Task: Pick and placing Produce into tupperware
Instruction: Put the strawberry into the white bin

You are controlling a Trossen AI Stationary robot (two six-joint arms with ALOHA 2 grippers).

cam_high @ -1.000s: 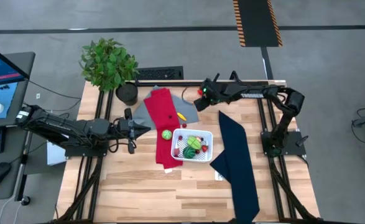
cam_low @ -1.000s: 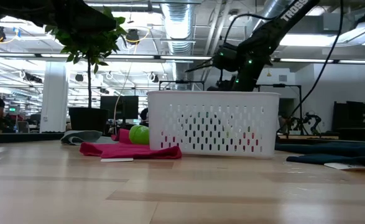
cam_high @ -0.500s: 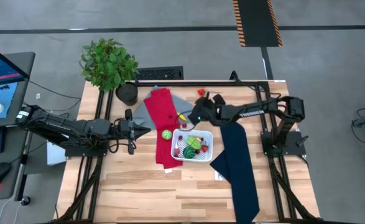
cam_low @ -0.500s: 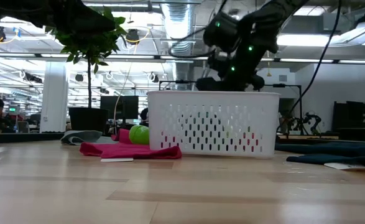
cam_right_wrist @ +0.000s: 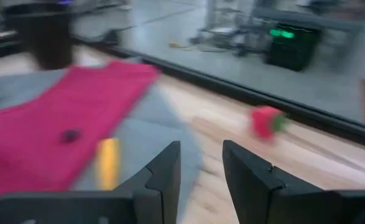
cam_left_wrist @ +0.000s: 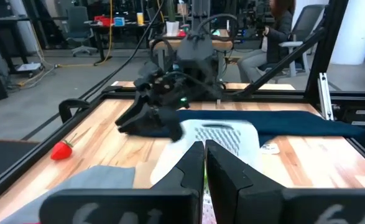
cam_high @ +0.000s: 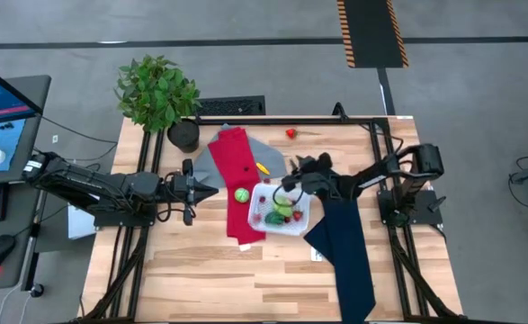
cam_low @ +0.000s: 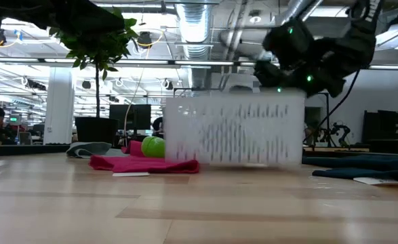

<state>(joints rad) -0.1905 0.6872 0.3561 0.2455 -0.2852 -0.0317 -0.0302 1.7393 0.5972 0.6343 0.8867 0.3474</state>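
White tupperware (cam_high: 281, 209) on the bench (cam_high: 246, 270), holding several pieces of produce (cam_high: 280, 208).

It lies between a red cloth (cam_high: 237, 180) and a navy cloth (cam_high: 344, 234). The right gripper (cam_high: 292, 180) hovers at its far edge, jaws apart and empty. A green ball (cam_high: 241, 194) rests on the red cloth; a red strawberry (cam_high: 290, 134) lies well apart. The left gripper (cam_high: 211, 186) waits beside the red cloth, jaws together.

Wooden table (cam_high: 201, 270) carries red cloth (cam_high: 236, 184), navy cloth (cam_high: 346, 243), white tupperware (cam_high: 301, 222), perhaps a strawberry (cam_high: 290, 134).
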